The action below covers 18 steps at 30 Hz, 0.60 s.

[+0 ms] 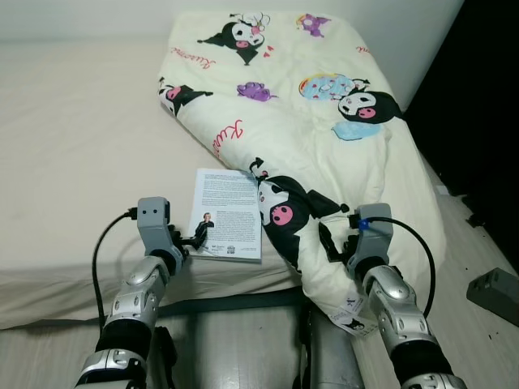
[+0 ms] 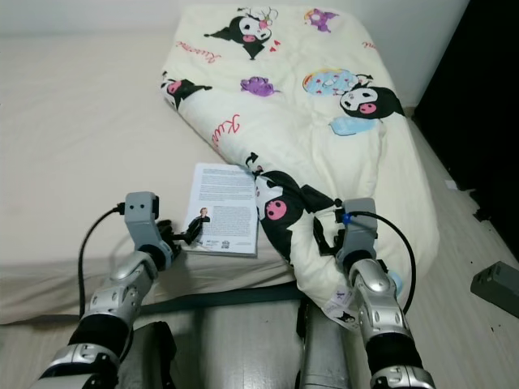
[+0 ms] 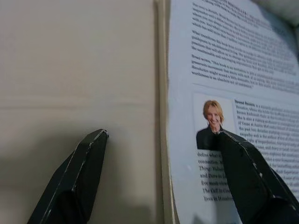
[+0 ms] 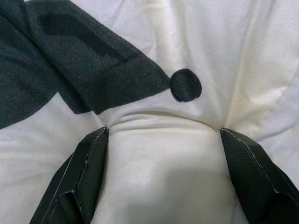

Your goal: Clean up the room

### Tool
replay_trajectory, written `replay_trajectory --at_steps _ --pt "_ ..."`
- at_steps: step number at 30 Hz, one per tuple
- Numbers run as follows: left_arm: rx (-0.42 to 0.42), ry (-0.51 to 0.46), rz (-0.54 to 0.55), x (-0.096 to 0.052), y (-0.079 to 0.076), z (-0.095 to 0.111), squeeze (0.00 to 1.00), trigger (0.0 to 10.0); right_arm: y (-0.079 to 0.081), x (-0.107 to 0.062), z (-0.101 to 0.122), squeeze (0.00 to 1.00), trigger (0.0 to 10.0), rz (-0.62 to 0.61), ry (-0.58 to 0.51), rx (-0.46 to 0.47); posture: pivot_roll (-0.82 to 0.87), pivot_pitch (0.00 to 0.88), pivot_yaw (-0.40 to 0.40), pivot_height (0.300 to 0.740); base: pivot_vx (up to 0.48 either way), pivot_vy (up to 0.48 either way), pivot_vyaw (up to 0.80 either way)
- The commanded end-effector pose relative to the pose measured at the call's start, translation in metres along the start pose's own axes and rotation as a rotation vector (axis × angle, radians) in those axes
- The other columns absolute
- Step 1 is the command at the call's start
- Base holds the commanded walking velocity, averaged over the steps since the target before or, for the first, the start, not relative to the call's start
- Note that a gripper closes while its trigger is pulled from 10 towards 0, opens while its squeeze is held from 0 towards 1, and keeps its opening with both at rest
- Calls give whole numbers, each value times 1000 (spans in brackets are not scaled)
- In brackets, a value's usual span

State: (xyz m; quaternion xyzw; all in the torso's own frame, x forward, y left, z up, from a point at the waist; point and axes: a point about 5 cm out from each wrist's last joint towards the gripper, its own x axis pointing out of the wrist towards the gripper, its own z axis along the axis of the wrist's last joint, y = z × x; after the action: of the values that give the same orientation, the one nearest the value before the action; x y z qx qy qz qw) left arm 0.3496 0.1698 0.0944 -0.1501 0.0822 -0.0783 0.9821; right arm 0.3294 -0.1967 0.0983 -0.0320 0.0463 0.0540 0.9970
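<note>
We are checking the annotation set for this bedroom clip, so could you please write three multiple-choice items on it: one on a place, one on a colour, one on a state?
1. Where does the book lie?
A. on the floor
B. on the bed, beside the blanket
C. on a shelf

2. What colour is the blanket's ground?
A. cream
B. blue
C. red

3. How is the left gripper?
A. shut on the book
B. shut, empty
C. open, straddling the book's edge

Key: B, it rests on the mattress; A, pale cream with black cartoon figures; C, its fingers stand apart.
</note>
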Motion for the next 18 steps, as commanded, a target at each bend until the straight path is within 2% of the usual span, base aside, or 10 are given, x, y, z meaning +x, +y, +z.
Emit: replay_trajectory --at_steps 1,10,11,12,13,15,16,17,18 --pt "-39 80 -5 -4 1 -19 0 10000 -1 -10 -27 0 10000 -12 126 29 -122 329 -2 425 0 0 0" --pt "-22 117 -38 -4 -2 -26 0 10000 -2 -11 -22 0 10000 -24 115 40 -133 327 -4 425 0 0 0" --pt "-78 162 -106 -7 -10 -34 0 10000 -3 -12 -20 0 10000 -27 115 41 -134 320 -6 425 0 0 0" --pt "-78 162 -106 -7 -10 -34 0 10000 -3 -12 -20 0 10000 -27 115 41 -134 320 -6 425 0 0 0" --pt "-128 217 -204 -10 -20 -42 0 10000 -5 -12 -18 0 10000 -33 114 42 -129 314 -4 425 0 0 0" --pt "-128 217 -204 -10 -20 -42 0 10000 -5 -12 -18 0 10000 -33 114 42 -129 314 -4 425 0 0 0" --pt "-157 263 -281 -13 -30 -50 0 10000 -7 -11 -15 0 10000 -40 111 43 -128 309 -2 425 0 0 0" --pt "-157 263 -281 -13 -30 -50 0 10000 -7 -11 -15 0 10000 -40 111 43 -128 309 -2 425 0 0 0" --pt "-173 292 -330 -15 -37 -56 0 0 -9 -10 -11 0 10000 -48 100 46 -128 301 1 425 0 0 0"
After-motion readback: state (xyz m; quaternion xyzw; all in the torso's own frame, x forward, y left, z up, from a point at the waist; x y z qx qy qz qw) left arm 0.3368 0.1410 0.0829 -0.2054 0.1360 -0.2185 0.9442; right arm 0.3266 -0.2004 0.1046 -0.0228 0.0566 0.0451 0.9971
